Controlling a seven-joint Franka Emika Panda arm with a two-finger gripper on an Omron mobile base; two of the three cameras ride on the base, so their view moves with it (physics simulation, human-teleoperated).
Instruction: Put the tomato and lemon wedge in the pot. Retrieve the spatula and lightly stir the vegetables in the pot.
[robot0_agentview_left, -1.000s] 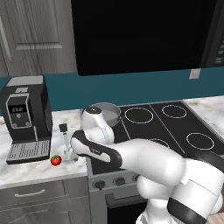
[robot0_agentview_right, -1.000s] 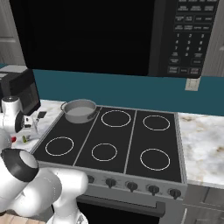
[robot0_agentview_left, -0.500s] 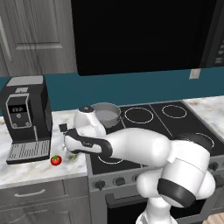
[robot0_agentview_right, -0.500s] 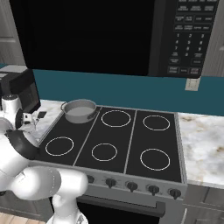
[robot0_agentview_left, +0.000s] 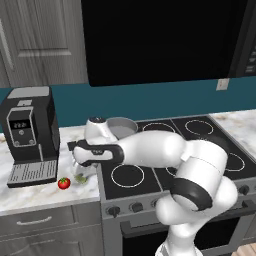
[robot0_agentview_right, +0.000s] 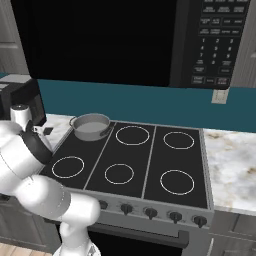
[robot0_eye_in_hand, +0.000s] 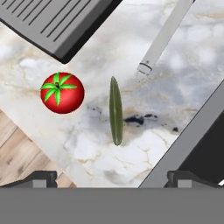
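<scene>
Marble counter (robot0_eye_in_hand: 183, 83) — no readable writing — gripper (robot0_eye_in_hand: 111, 179) hovers wide open (empty) above lemon wedge (robot0_eye_in_hand: 115, 110).

The pot (robot0_agentview_right: 91, 126) sits on the rear left burner of the black stove (robot0_agentview_right: 145, 165), its inside apparently bare. The white arm (robot0_agentview_right: 30, 170) bends away to the left over the marble counter (robot0_agentview_right: 231, 167), toward the black coffee machine (robot0_agentview_right: 20, 100). A microwave (robot0_agentview_right: 130, 40) hangs above.
</scene>
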